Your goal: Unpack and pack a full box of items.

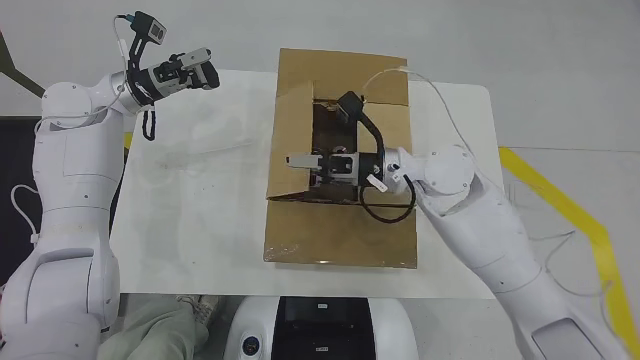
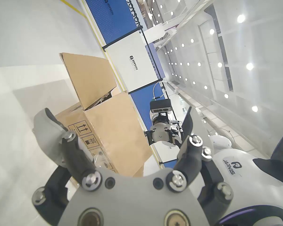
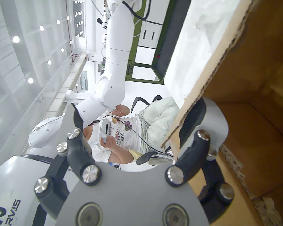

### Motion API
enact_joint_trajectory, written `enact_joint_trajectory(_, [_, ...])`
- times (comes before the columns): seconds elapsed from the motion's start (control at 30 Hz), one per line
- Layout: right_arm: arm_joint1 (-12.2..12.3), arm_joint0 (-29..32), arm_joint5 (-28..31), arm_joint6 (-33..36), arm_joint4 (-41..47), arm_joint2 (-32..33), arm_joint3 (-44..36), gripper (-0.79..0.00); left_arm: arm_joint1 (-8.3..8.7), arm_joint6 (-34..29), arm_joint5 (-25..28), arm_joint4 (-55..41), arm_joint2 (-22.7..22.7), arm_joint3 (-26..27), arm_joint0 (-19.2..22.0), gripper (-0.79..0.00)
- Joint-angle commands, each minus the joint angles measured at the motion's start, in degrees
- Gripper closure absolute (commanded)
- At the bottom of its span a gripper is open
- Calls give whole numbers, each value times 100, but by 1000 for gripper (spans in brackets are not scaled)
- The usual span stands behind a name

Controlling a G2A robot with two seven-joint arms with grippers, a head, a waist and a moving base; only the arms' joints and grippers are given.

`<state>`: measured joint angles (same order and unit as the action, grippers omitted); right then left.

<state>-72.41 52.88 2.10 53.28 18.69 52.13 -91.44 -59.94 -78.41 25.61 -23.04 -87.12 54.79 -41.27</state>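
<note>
We judge this as the opening step, i.e. getting the flaps out of the way before anything is unpacked. The box (image 1: 340, 235) sits in the middle of the table (image 1: 200, 190), its near flap laid open toward the robot. Over the box's opening, the right gripper (image 1: 303, 161) reaches across from the right-arm side to the side flap (image 1: 290, 125) on the box's left-arm side, which stands raised rather than laid flat. In the right wrist view the fingers are wide apart w/ that flap's rough corrugated edge between them, lying against the inner finger (image 3: 210, 118); nothing is clamped. The next move prob. calls for either closing on that edge or pushing it outward from the box, w/o dragging the box along. The box is plain brown cardboard w/ handling symbols on one wall. Its interior is dark from above, so we can't tell what's inside. Beyond the box's far corner on the left-arm side, well apart from it, the left gripper (image 1: 205, 68) hangs raised, fingers spread, holding nothing.
</note>
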Motion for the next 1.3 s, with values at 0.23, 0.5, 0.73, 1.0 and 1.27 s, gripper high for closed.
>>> enact_joint_trajectory(0.23, [-189,-136,632,-303,371,-430,208,-785,0,0,0,0,0,0,0,-785])
enact_joint_trajectory(0.5, [-386,-317,912,-539,304,-915,490,-785,0,0,0,0,0,0,0,-785])
enact_joint_trajectory(0.73, [-533,-498,846,-677,21,-1251,622,-785,76,493,-147,-299,-293,663,-248,-785])
enact_joint_trajectory(1.0, [-696,-679,729,-708,-102,-1534,856,-785,108,101,-530,-842,-202,1137,-355,-785])
enact_joint_trajectory(1.27, [-859,-834,718,-697,-102,-1719,1130,-785,81,-112,-810,-751,288,949,-334,-785])
